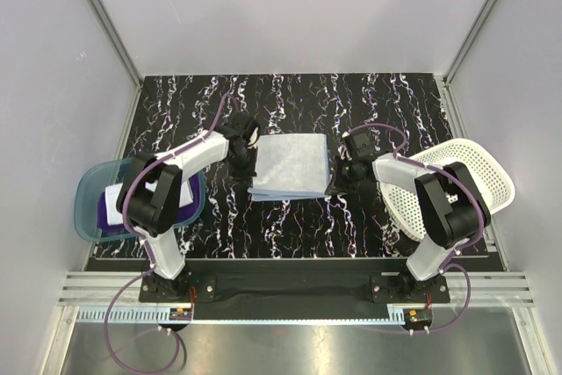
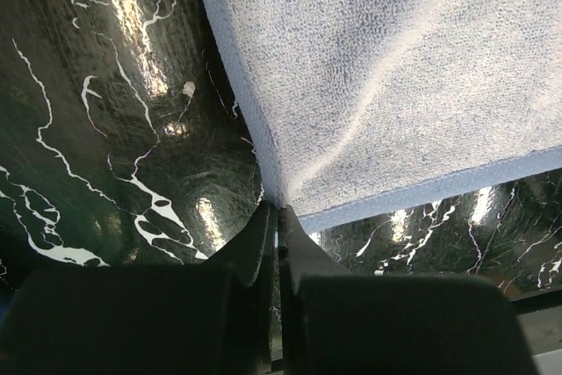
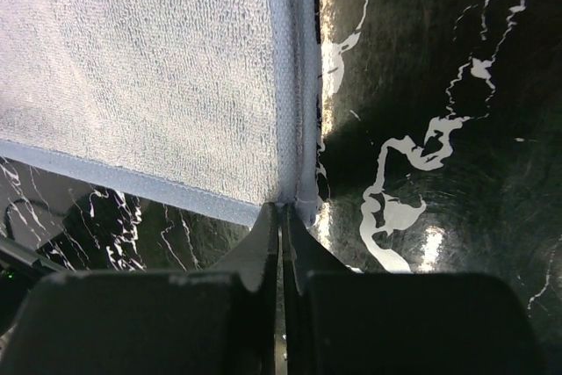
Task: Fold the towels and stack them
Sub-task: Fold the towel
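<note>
Gripping the blue towel (image 1: 290, 164) at frame centre, we have left gripper (image 2: 277, 210) and right gripper (image 3: 281, 208) clamped on its corners; two towels (image 1: 112, 206) sit in the tub (image 1: 85, 217), left; this one remains.

Item: the table (image 1: 176, 111), a glossy black top veined in white and purple. Three things are carried directly on it. A light blue towel (image 1: 291, 164) is laid near the middle, doubled along one side. A translucent teal tub (image 1: 88, 201) is set at the left edge. A white perforated basket (image 1: 485, 173) is set at the right edge.
</note>
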